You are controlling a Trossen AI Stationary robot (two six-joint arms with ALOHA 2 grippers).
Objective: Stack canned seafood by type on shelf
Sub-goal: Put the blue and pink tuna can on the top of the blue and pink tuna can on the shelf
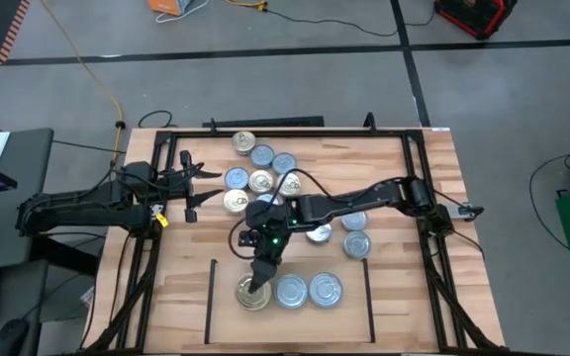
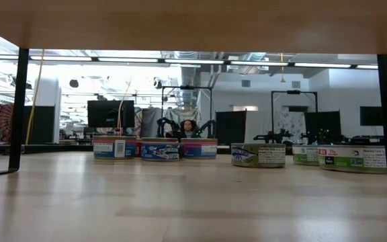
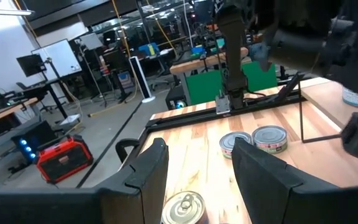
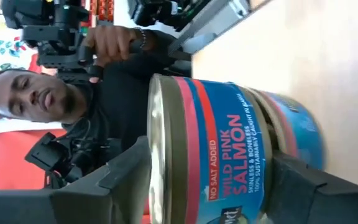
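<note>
The bench (image 1: pixel 433 178) of pale wood planks stands on a grey concrete floor (image 1: pixel 344 79) crossed by dark seam lines. A yellow cable (image 1: pixel 87 69) trails over the floor to the bench's corner, and a red and black case (image 1: pixel 475 14) sits near the far edge. Beyond the bench the room is a wide workshop lit by long ceiling strips (image 2: pixel 200 62), with a dark monitor (image 2: pixel 106 113), a whiteboard (image 3: pixel 58 57) and a green panel (image 3: pixel 260 79). A person (image 4: pixel 55 99) in dark clothing is near the bench.
</note>
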